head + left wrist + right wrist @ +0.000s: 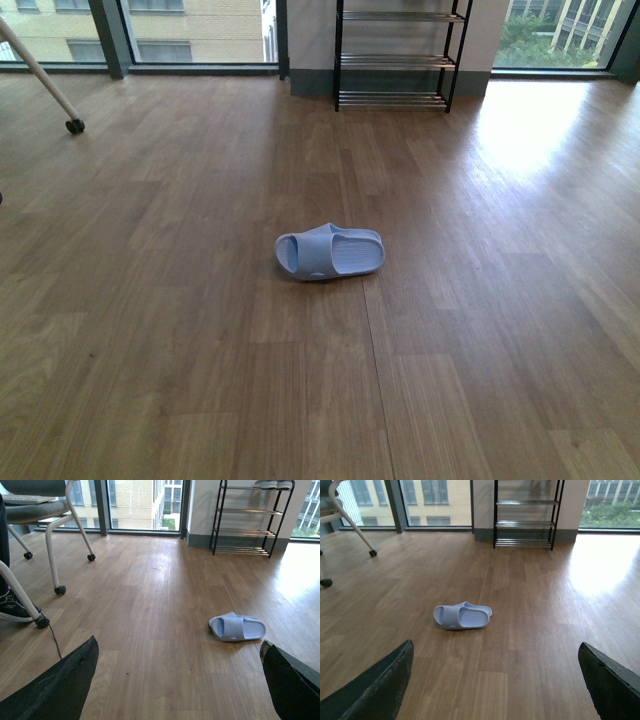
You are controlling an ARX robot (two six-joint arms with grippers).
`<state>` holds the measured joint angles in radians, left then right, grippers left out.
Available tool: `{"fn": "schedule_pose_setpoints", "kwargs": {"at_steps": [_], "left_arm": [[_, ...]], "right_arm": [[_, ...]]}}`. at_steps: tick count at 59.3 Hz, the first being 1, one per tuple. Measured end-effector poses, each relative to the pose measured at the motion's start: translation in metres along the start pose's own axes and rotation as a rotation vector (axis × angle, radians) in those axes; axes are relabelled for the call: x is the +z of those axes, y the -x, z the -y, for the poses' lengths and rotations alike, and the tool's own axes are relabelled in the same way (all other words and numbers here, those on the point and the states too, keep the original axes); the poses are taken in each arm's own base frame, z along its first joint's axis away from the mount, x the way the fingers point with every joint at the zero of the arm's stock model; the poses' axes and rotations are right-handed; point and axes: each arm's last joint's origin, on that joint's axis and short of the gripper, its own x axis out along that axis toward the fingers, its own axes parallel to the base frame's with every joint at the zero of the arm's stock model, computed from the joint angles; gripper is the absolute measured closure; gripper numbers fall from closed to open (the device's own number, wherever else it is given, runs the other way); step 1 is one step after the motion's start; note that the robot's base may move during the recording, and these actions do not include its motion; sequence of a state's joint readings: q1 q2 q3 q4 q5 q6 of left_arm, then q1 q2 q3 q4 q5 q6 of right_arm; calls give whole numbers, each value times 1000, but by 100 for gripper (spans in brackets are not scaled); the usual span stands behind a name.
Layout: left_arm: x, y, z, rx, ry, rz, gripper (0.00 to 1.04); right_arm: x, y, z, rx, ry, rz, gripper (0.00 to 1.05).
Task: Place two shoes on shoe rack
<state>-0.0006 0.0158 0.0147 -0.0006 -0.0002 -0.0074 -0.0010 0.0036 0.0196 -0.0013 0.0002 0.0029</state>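
Front central, wrist views flanking — all facing shoe rack (395,61)

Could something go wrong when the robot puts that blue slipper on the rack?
Maybe. The blue slide lies flat on the smooth wooden floor, so it may be hard to grab cleanly. The shoe rack stands far off by the wall, so the slide could drop on the way. Its shelves are thin bars, so a slide might tip.

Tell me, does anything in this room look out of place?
Yes: a pale blue slide lies out in the middle of the wooden floor, well away from the shoe rack at the far end of the room, where shoes belong.
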Motion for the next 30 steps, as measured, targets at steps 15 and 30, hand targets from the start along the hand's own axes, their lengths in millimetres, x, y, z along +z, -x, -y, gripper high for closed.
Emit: {"fn": "schedule_pose_setpoints", "kwargs": {"at_steps": [15,30], "left_arm": [[0,0,0,0,0,0,9],[0,0,0,0,0,0,9]], "right_arm": [[0,0,0,0,0,0,9],[0,0,0,0,0,0,9]]}}
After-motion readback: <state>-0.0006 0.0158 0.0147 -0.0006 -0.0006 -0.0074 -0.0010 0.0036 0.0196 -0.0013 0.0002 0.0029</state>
